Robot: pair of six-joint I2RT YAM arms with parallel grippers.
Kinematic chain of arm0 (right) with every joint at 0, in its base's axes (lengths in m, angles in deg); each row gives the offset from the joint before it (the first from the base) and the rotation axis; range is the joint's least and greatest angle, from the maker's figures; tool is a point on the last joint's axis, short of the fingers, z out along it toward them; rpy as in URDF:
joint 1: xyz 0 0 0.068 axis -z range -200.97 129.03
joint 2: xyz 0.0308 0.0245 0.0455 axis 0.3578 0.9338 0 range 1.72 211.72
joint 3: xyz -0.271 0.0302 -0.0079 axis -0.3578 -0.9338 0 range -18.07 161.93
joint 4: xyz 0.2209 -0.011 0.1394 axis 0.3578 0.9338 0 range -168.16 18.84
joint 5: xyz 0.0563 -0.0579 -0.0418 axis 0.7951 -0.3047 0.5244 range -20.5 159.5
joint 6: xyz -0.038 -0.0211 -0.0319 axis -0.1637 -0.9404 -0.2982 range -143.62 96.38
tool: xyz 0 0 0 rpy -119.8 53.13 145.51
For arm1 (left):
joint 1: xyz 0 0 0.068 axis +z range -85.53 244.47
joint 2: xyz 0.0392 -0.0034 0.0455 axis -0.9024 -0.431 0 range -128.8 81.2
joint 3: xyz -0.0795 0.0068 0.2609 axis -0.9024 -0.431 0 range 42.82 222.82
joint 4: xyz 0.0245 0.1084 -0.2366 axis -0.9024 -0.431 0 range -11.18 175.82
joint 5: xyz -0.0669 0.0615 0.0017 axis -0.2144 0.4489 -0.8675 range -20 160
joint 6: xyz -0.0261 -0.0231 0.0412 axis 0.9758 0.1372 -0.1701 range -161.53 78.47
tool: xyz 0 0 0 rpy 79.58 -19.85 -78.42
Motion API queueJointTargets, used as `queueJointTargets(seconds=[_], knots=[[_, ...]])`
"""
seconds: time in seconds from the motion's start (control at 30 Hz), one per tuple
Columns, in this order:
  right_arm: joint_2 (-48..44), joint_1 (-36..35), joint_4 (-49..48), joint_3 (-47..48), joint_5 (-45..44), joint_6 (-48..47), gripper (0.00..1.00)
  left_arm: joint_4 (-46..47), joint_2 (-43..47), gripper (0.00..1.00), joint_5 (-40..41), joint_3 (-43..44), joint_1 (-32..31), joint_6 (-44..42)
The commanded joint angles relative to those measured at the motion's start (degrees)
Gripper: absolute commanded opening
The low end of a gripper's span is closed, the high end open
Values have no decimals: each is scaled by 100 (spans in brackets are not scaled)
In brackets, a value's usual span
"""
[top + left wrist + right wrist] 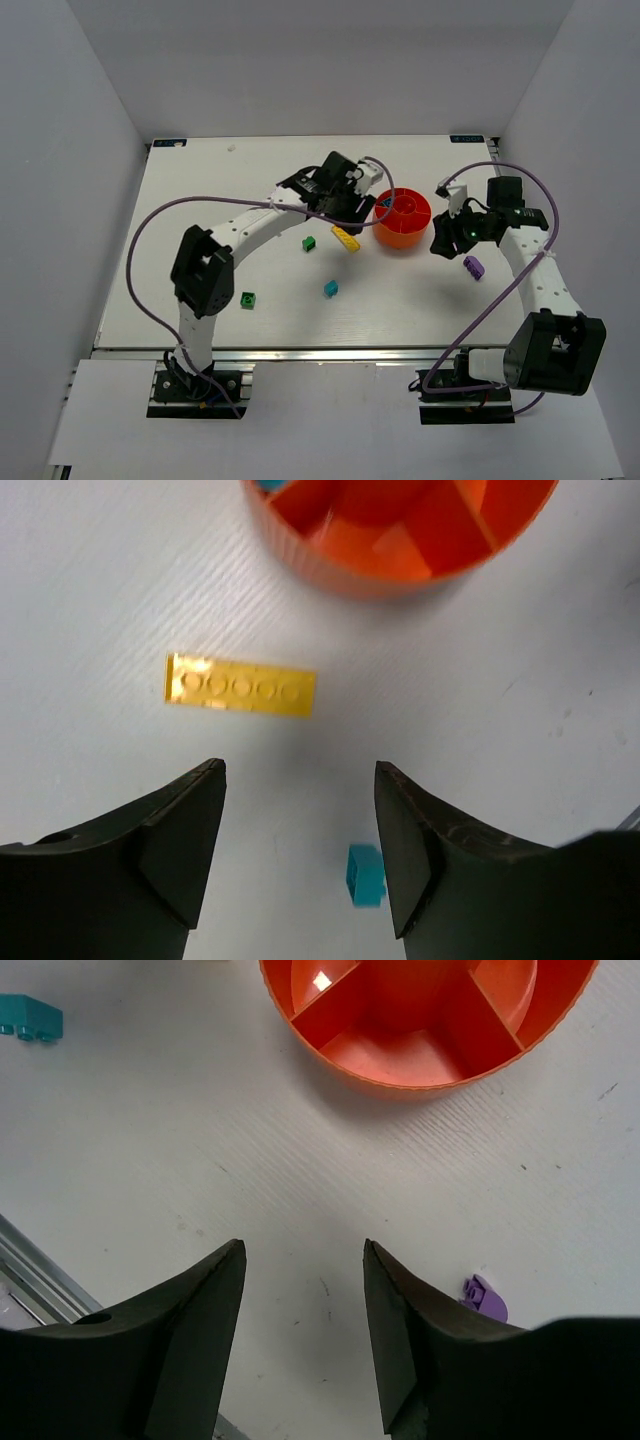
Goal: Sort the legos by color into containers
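The orange bowl (400, 240) stands right of centre, with a teal brick (384, 205) in one compartment. Loose on the table lie a yellow plate (346, 239), two green bricks (309, 243) (247, 300), a teal brick (331, 288) and a purple brick (474, 267). My left gripper (352, 208) is open and empty, above the table just left of the bowl. The left wrist view shows the yellow plate (240, 685) ahead of the gripper (300, 780), the teal brick (366, 875) by the right finger, and the bowl (320, 565) beyond. My right gripper (445, 238) is open and empty right of the bowl.
In the right wrist view the gripper (303, 1250) hangs over bare table, with the bowl (400, 1078) ahead, the purple brick (484, 1297) beside the right finger and a teal brick (30, 1017) at far left. White walls enclose the table on three sides.
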Motion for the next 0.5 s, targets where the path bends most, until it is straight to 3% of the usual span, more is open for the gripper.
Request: queueJointTargets(seconds=[0.0,0.1,0.13,0.23,0.37,0.47], knots=[[-214,-59,-173,-159,188,30,57,753,1247,71,381,-883,143,319],[-310,-146,221,-247,828,-600,63,754,1872,70,347,-1692,196,363],[-346,-242,457,-282,1300,-1064,66,745,2212,65,155,-2155,196,354],[-574,-549,286,-633,1524,-1481,70,937,2925,60,-460,-3010,196,214],[-567,-831,-155,-1038,1621,-1605,71,1447,3419,72,-1243,-4162,82,-172],[-496,-937,-523,-1012,1823,-1142,70,1658,3281,75,-1429,-4339,82,-147]])
